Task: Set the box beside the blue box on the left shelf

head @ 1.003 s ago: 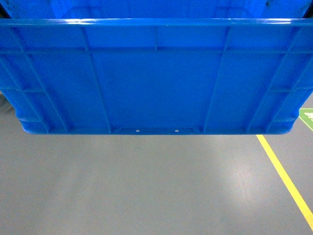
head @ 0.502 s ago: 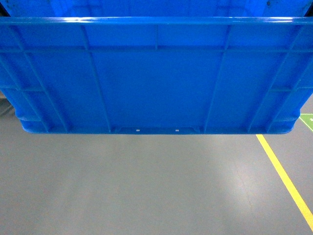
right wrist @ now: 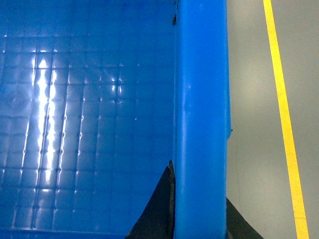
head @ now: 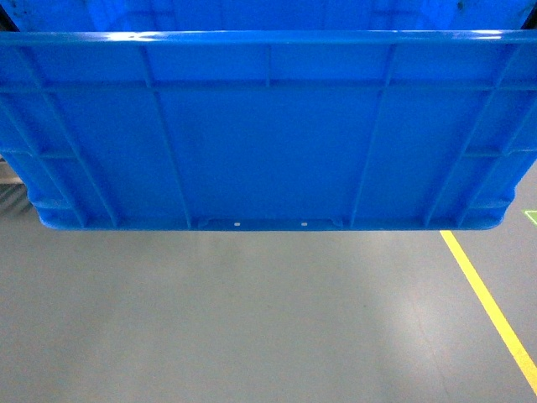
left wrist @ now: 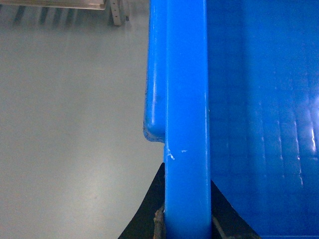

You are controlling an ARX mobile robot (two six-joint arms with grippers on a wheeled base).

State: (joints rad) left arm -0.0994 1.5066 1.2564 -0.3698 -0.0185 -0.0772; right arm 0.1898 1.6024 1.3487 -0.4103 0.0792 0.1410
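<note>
Box [head: 268, 134]: carried in the air above the grey floor [head: 252, 319], filling the top of the head view.
Left tool [left wrist: 187, 219]: pinching the left rim.
Right tool [right wrist: 199, 209]: pinching the right rim.
Shelf: only a metal frame corner [left wrist: 60, 7] visible far off.
Risk: rim slipping from thin two-point hold; forward view blocked, so likely bumping the shelf.

Glossy blue plastic over matt grey flooring

The box [head: 268, 134] is moulded in smooth, shiny plastic, its inner base embossed with a fine grid; beneath the box, the floor [head: 252, 319] is finished dull and smooth, with a painted yellow line [head: 491, 306].
</note>
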